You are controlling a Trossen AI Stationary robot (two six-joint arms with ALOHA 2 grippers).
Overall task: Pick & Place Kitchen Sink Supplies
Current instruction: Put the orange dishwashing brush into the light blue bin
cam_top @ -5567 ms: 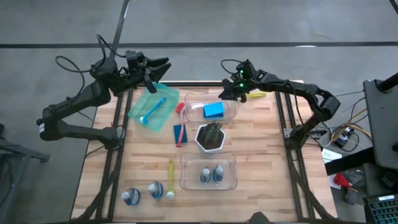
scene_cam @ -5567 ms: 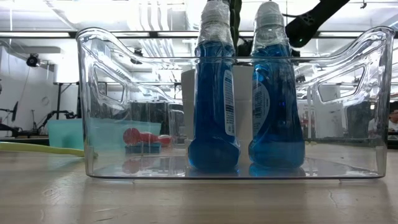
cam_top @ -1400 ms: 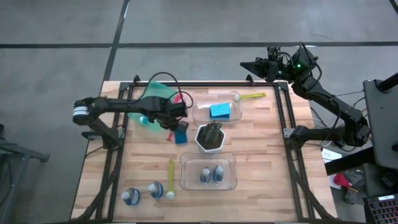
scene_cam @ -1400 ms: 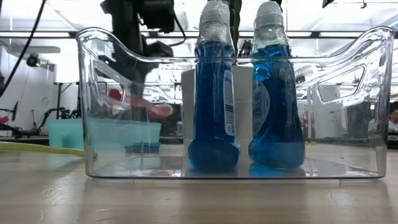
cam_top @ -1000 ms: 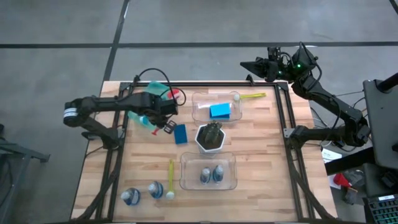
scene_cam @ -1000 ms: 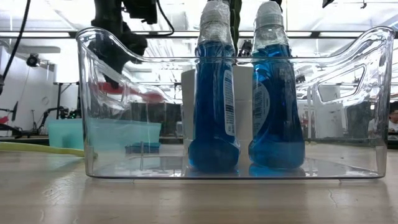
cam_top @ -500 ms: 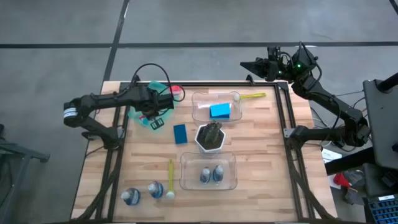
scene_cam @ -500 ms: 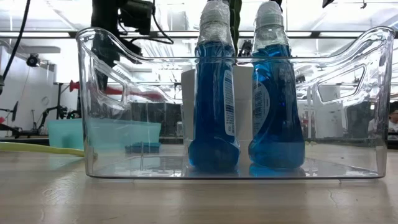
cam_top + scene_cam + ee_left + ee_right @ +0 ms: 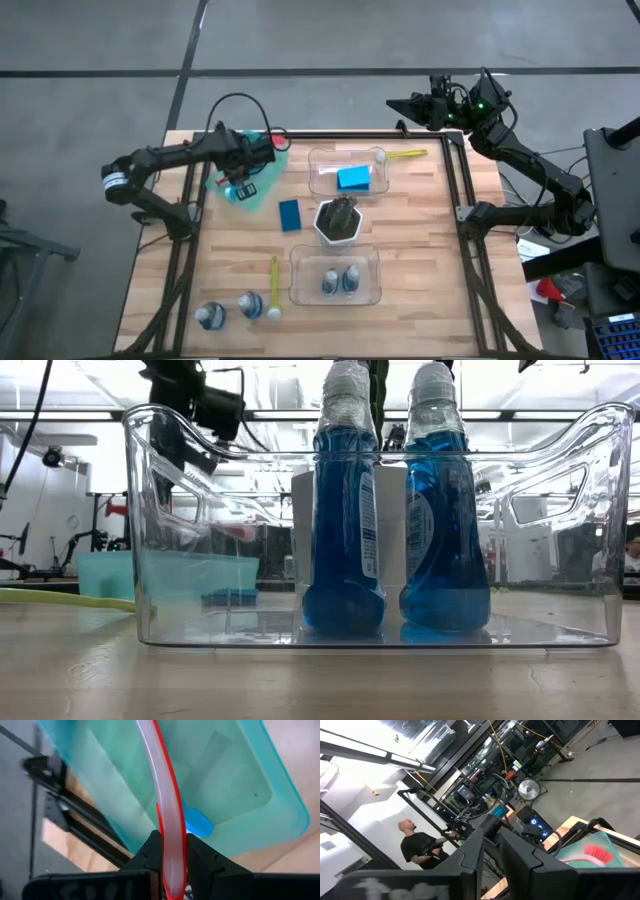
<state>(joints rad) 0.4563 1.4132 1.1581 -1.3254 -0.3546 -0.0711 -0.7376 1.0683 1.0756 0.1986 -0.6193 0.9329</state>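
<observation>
My left gripper (image 9: 245, 182) hangs over the green tray (image 9: 222, 180) at the table's far left and is shut on a pink brush (image 9: 280, 144). A blue brush (image 9: 197, 824) lies in the tray under it. A blue sponge (image 9: 290, 214) lies flat on the table, and another (image 9: 350, 178) is in the far clear bin. Two bottles (image 9: 337, 282) stand in the near bin. Two more bottles (image 9: 210, 316) and a yellow brush (image 9: 275, 285) rest near the table's near edge. My right gripper (image 9: 400, 103) waits, shut, beyond the far edge. My left gripper pinches the pink brush's handle (image 9: 170, 837) between its two fingers (image 9: 150, 852), which lie across it. The brush is lifted clear above the green tray (image 9: 235, 780). Most of the handle reaches out past the fingers.
A white hexagonal pot (image 9: 340, 220) with a dark plant stands between the two clear bins. A yellow-green brush (image 9: 405, 155) lies by the far bin's right end. Bare wood shows on the table's right side. A person (image 9: 417, 847) stands in the room behind.
My left gripper has carried the pink brush from beside the blue sponge toward the table's far left, over the green tray. The brush is now lifted and pinched. The sponge has stayed on the table.
</observation>
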